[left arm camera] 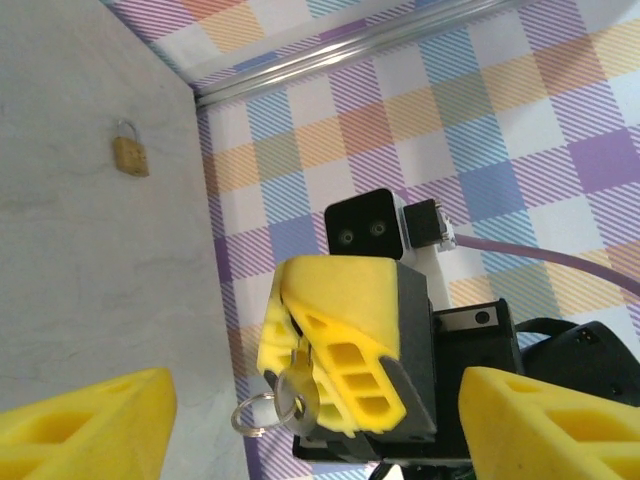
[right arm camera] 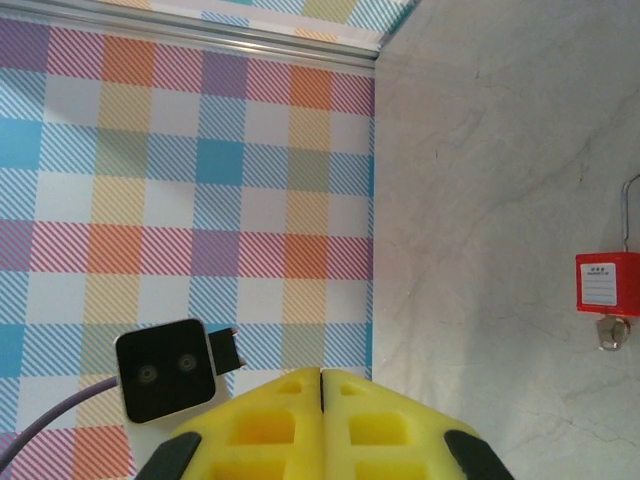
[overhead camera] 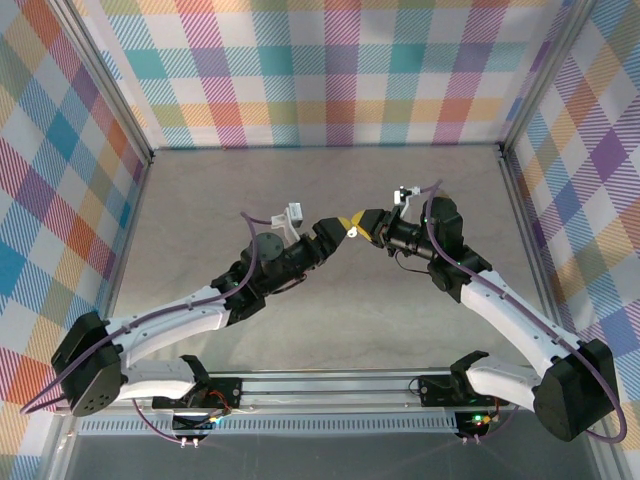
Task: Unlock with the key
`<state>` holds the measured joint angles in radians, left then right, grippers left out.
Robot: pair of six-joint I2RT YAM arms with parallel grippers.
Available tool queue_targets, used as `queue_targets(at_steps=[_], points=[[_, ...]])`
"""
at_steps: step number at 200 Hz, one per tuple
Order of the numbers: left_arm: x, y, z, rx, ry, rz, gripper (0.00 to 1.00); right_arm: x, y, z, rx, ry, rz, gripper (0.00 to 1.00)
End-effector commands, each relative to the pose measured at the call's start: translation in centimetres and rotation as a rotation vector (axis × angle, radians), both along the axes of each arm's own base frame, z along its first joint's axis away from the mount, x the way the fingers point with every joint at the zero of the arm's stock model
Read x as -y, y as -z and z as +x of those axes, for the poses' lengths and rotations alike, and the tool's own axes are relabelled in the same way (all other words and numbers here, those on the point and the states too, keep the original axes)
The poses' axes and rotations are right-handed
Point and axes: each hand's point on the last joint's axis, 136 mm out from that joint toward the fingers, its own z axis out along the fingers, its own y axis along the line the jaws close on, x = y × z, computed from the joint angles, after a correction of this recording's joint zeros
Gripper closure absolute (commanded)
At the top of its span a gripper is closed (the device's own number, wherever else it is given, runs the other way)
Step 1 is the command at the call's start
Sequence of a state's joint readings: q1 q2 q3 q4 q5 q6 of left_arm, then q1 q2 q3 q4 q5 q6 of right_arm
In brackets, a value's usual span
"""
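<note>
- Yellow fingers (left arm camera: 95, 420) of the left pincer (overhead camera: 340, 232) stand well apart, one at each lower corner of the left wrist view.
- Between them sits the right pincer (right arm camera: 321, 385), its two yellow pads pressed together along one seam – clamped on the key (left arm camera: 298, 395).
- The key pokes out at the lower edge of those shut pads, and a ring (left arm camera: 254, 412) hangs from it. None of the open left fingers touches it.
- Left arm (overhead camera: 190, 320): it runs from its base at the near left in a long, low diagonal toward the middle of the bench (overhead camera: 200, 200), wrist pointing up and to the right.
- Right arm (overhead camera: 500, 300): it rises from the near right, bends at the elbow, and its wrist turns back toward the left arm, so the two pincers meet nose to nose over mid-bench.
- A brass padlock (left arm camera: 130, 150) lies on the bench near the foot of the plaid wall (left arm camera: 480, 130), well apart from both pincers.
- A red padlock (right arm camera: 607, 285) lies on the bench in the right wrist view, shackle pointing away – a small metal piece shows at its lower end, too blurred to name.
</note>
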<state>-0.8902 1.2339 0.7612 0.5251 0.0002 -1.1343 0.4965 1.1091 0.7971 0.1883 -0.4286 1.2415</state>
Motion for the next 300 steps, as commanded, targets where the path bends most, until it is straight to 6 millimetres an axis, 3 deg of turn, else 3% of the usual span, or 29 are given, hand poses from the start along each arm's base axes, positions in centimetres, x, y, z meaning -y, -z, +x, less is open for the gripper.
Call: queue_targets(at_steps=[1, 50, 124, 181, 300], points=[[0.6, -1.9, 0.4, 0.051, 0.032, -0.101, 0.32, -0.1, -2.4, -0.2, 0.051, -0.013, 0.056, 1.0], [1.8, -1.7, 0.8, 0.058, 0.065, -0.148, 0.41, 0.2, -2.5, -0.3, 0.052, 0.0, 0.067, 1.0], [1.8, -1.2, 0.5, 0.044, 0.082, -0.178, 0.73, 0.2, -2.1, -0.2, 0.044, 0.007, 0.061, 1.0], [1.2, -0.9, 0.1, 0.031, 0.081, -0.18, 0.78, 0.3, -1.9, 0.0, 0.041, 0.014, 0.059, 1.0], [2.9, -2.0, 0.0, 0.043, 0.151, -0.208, 0.9, 0.1, -1.0, 0.2, 0.021, 0.018, 0.066, 1.0]])
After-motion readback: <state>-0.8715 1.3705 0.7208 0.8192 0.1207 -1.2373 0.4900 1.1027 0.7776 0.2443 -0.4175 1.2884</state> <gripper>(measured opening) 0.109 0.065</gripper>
